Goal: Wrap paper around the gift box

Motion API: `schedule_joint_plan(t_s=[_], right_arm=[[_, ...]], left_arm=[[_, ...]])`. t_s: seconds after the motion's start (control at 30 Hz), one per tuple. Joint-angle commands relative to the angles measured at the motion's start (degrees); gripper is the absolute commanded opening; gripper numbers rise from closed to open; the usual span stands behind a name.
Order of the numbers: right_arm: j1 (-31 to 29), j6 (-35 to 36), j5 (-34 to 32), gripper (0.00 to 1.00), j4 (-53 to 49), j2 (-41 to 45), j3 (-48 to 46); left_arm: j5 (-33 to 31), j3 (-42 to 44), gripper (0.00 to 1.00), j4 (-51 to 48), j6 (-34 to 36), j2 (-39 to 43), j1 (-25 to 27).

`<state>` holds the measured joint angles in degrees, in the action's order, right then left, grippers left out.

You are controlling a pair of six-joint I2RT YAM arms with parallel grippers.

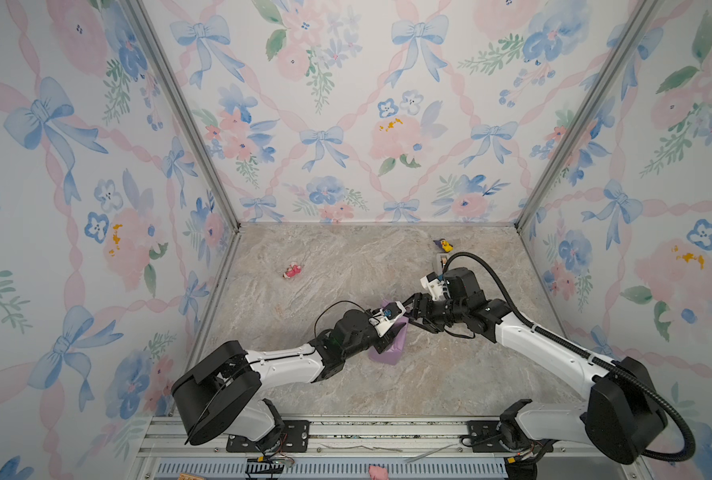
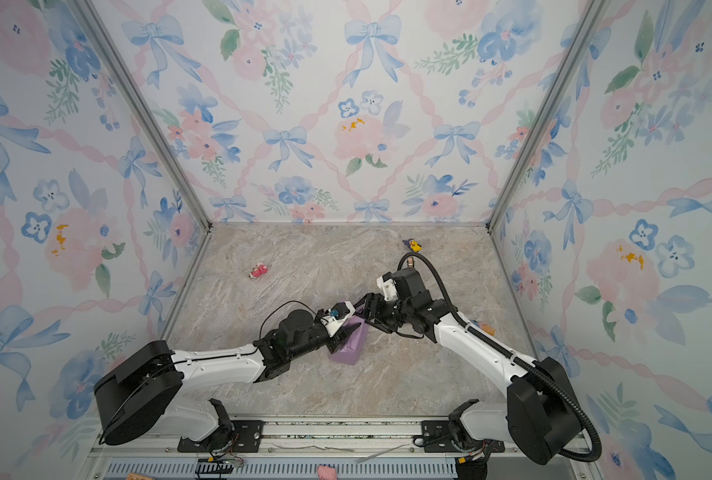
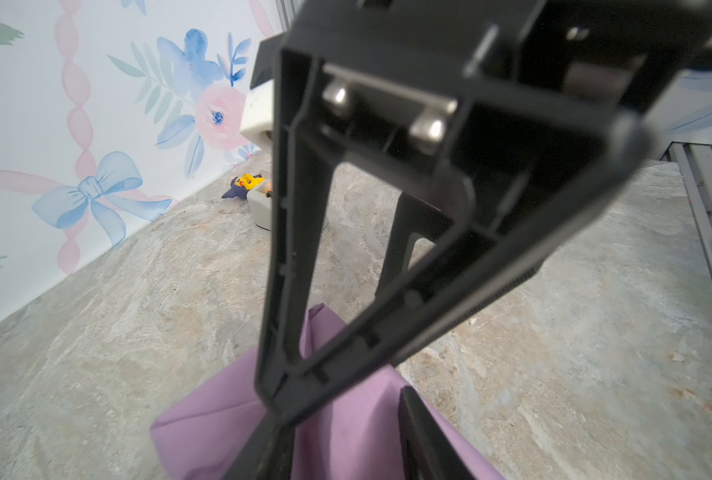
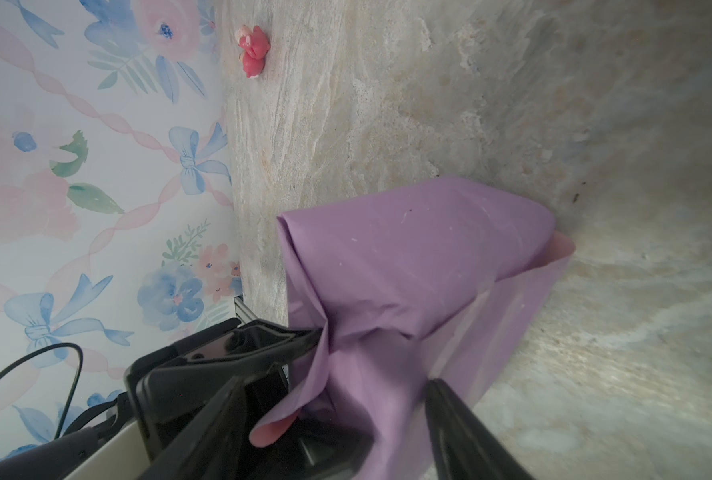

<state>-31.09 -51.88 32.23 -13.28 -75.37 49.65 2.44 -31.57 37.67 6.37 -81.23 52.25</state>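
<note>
Our right gripper (image 4: 333,382), released, straddles a flap of thin lilac-purple paper (image 4: 408,249), probably to fold it; whether our left gripper (image 3: 342,407) grips, we cannot tell.

My left hand (image 1: 392,334) and right hand (image 1: 408,313) meet over the lilac paper (image 1: 387,355) on the worktop (image 1: 429,386), a pink toy (image 1: 292,271) well apart.

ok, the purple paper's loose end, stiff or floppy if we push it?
Likely floppy: the paper bunches into soft creases at its loose end. Probably thin and light: its edge curls over, showing the pink underside. It may spring back rather than hold a fold, since one flap gapes open.
</note>
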Motion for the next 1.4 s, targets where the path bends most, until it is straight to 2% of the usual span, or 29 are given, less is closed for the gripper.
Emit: schedule_joint_plan(t_s=[0.0,1.07,1.27,1.37], right_arm=[[-0.59,1.58,1.26,0.71,-3.40,-0.91,2.75],[-4.15,8.63,-5.83,0.73,-20.38,-7.79,13.02],[-4.06,10.81,-8.89,0.69,-24.36,-9.85,14.10],[-4.02,11.44,-9.50,0.65,-25.13,-10.82,13.88]], left_arm=[[1.51,0.64,0.43,-8.09,1.33,-2.36,0.50],[1.16,-0.61,0.43,-8.92,2.62,-3.31,1.01],[1.08,-1.34,0.44,-9.12,2.77,-3.08,1.05],[0.98,-1.62,0.49,-9.36,2.16,-2.32,1.09]])
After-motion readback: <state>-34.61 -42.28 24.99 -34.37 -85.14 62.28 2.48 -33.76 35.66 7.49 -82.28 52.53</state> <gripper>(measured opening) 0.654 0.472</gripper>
